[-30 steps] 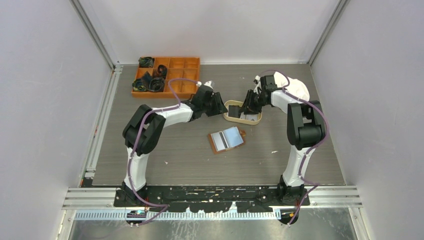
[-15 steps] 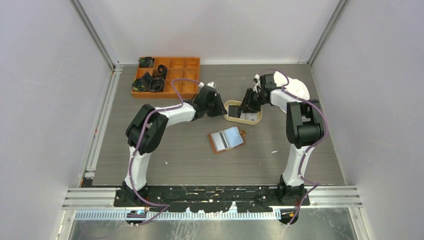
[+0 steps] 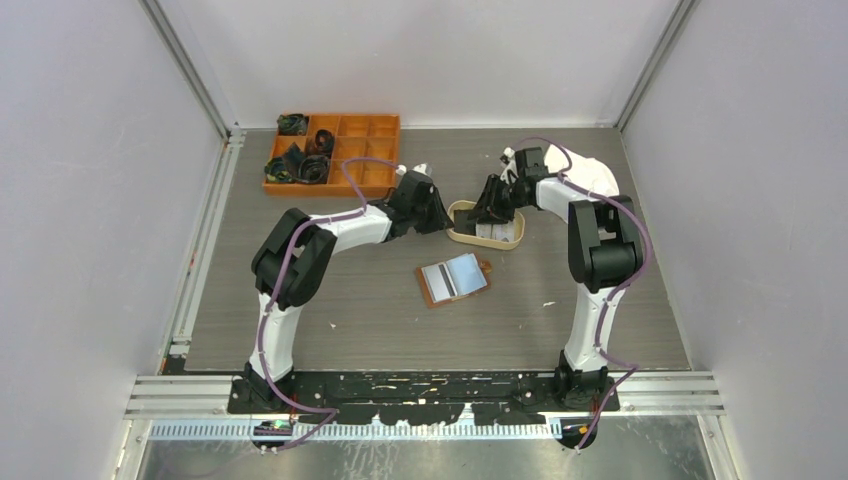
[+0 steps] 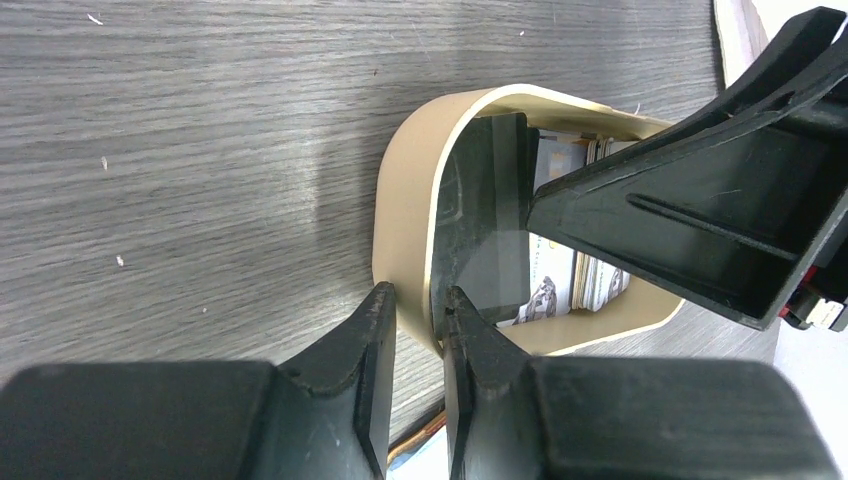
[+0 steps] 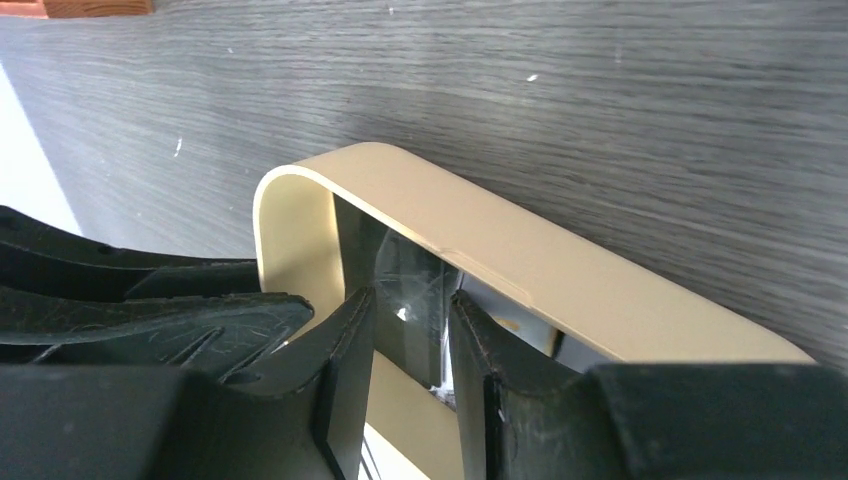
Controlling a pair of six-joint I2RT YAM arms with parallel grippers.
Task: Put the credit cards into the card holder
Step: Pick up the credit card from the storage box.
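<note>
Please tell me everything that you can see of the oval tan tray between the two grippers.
The tray is a low-walled oval dish with a smooth, tan, wood-like rim, lying flat on the grey table just beyond the open brown wallet. Inside sit light cards; a black card lies at its left end. The left gripper pinches that end wall; the right gripper reaches in from the other side.

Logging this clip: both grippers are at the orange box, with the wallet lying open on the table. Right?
No: the top view shows the left gripper and right gripper at the oval tan tray, not the orange box. The wallet does lie open.
</note>
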